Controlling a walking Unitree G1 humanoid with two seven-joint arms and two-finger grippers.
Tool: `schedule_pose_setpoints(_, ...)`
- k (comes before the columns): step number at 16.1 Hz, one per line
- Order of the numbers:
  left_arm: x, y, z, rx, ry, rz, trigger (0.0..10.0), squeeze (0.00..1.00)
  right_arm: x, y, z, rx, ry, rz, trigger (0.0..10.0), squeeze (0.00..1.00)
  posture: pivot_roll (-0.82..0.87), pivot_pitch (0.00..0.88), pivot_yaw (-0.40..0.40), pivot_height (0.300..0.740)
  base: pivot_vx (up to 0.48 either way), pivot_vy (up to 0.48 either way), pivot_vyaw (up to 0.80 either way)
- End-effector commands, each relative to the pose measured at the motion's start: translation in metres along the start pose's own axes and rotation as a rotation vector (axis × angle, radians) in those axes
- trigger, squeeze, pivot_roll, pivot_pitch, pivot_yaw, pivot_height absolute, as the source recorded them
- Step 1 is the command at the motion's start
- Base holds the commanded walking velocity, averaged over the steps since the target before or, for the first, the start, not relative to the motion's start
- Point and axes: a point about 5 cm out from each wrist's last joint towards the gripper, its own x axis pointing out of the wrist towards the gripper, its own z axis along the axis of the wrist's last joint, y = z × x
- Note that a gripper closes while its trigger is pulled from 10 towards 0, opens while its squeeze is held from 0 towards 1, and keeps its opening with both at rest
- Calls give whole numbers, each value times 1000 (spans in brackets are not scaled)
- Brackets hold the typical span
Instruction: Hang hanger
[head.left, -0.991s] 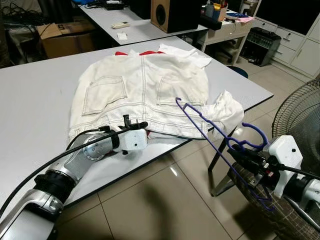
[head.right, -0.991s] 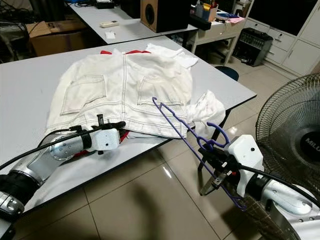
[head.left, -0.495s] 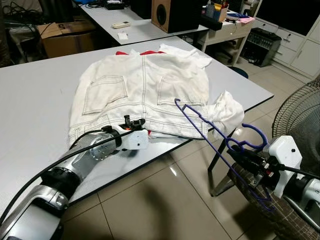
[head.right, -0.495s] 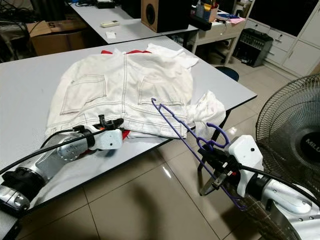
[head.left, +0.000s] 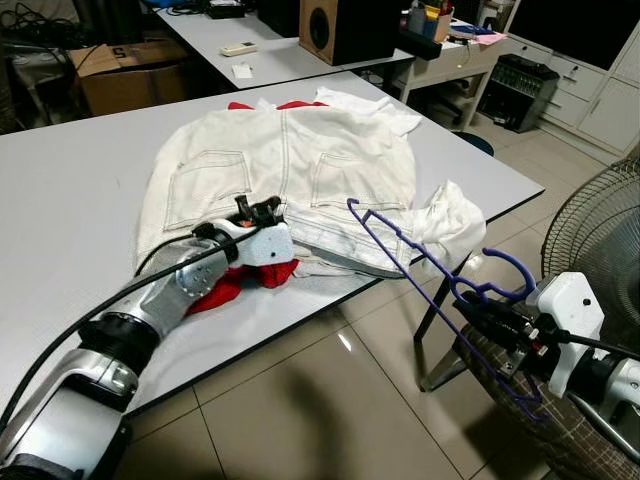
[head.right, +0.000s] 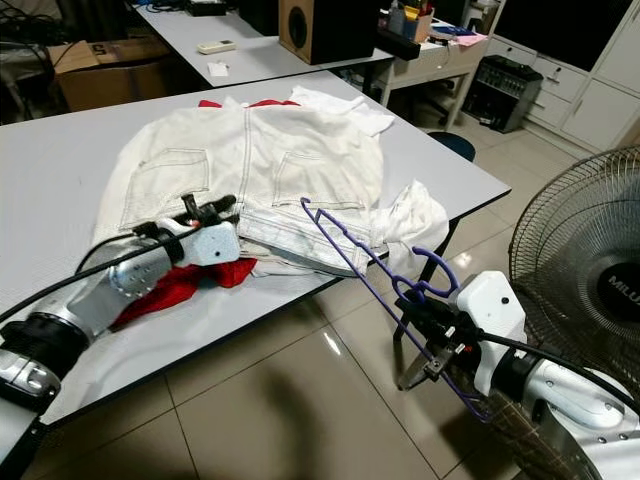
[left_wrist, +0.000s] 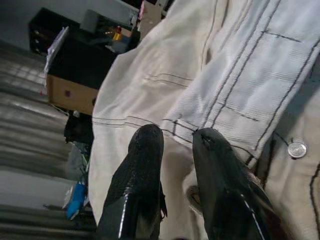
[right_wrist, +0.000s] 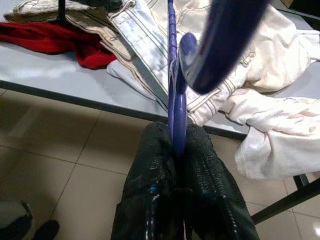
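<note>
Right gripper (right_wrist: 177, 150) — the two black fingers (right_wrist: 152, 170) are pressed together on the thin purple plastic clothes hanger (head.left: 400, 245), clamped just below its hook. The hanger is held in the air off the near right edge of the table, hook end nearest the gripper, its long frame angling up toward the garments with the far tip over the table edge, just above the cloth.

Left gripper (left_wrist: 175, 145) — fingers stand a narrow gap apart, tips pressed against the waistband of the white denim trousers with dark stitching (head.left: 290, 165). A fold of the waistband sits at the gap; whether the cloth is actually pinched cannot be told. A metal button (left_wrist: 297, 148) lies beside the fingers. In the head views this gripper (head.left: 258, 212) rests on the near hem of the trousers, the silver arm stretched across the table.

The trousers lie flat, back pockets up, on the grey table (head.left: 70, 180). A red cloth (head.left: 240, 283) shows beneath the lifted near edge, right under the left wrist. A crumpled white garment (head.left: 455, 220) hangs partly over the table's right edge, near the hanger.

Further out: a wire-guard floor fan (head.right: 580, 270) on the right, a black speaker (head.left: 340, 28) on the next table, a cardboard box (head.left: 125, 70) at the far left, tiled floor (head.left: 300, 400) below.
</note>
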Motion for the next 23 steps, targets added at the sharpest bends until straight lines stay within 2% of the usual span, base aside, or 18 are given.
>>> schedule_pose_setpoints(1, -2, -3, 3, -15, -37, -34, 10000, 0, -3, -3, 3, -20, -8, -12, 10000, 0, -73, 0, -66, 740, 0, 0, 0)
schedule_pose_setpoints(2, -6, -15, 5, -10, -67, -103, 10000, 0, -3, -3, 3, -19, -8, -12, 10000, 0, -72, 0, -66, 740, 0, 0, 0)
schedule_pose_setpoints(3, -6, -16, 6, -8, -69, -108, 10000, 0, -3, -3, 3, -19, -8, -13, 10000, 0, -72, 0, -66, 740, 0, 0, 0)
schedule_pose_setpoints(4, -8, -25, 5, -7, -70, -151, 10000, 0, -2, -3, 3, -18, -8, -13, 10000, 0, -70, 0, -66, 740, 0, 0, 0)
schedule_pose_setpoints(6, -8, -28, 3, -26, -52, -164, 10000, 0, -2, -3, 4, -17, -9, -13, 10000, 0, -70, 0, -66, 740, 0, 0, 0)
schedule_pose_setpoints(7, -7, -27, 2, -28, -39, -154, 10000, 1000, -1, -4, 4, -18, -11, -13, 10000, 0, -70, 0, -67, 740, 0, 0, 0)
schedule_pose_setpoints(8, -7, -27, 1, -39, -40, -158, 10000, 1000, -1, -4, 4, -18, -11, -13, 10000, 0, -70, 0, -67, 740, 0, 0, 0)
schedule_pose_setpoints(9, -7, -27, 0, -13, -30, -176, 10000, 1000, -1, -5, 4, -20, -11, -14, 10000, 0, -73, 0, -65, 740, 0, 0, 0)
schedule_pose_setpoints(11, -8, -26, -7, 80, 16, -173, 10000, 1000, -1, -5, 5, -21, -12, -16, 10000, 0, -72, 0, -66, 740, 0, 0, 0)
schedule_pose_setpoints(12, -8, -26, -8, 106, 28, -176, 10000, 396, -1, -5, 5, -22, -12, -16, 10000, 0, -72, 0, -66, 740, 0, 0, 0)
schedule_pose_setpoints(13, -8, -25, -13, 140, 58, -168, 10000, 0, 0, -5, 5, -24, -13, -16, 10000, 0, -74, 0, -64, 740, 0, 0, 0)
schedule_pose_setpoints(18, -7, -16, -17, 136, 87, -121, 10000, 0, 0, -5, 5, -25, -14, -16, 10000, 0, -73, 0, -64, 740, 0, 0, 0)
schedule_pose_setpoints(20, -2, -3, -10, 89, 54, -48, 10000, 0, 0, -5, 5, -25, -15, -17, 10000, 0, -73, 0, -64, 740, 0, 0, 0)
schedule_pose_setpoints(23, 5, 2, -2, 49, 28, 20, 10000, 0, 1, -5, 5, -24, -16, -18, 10000, 0, -73, 0, -64, 740, 0, 0, 0)
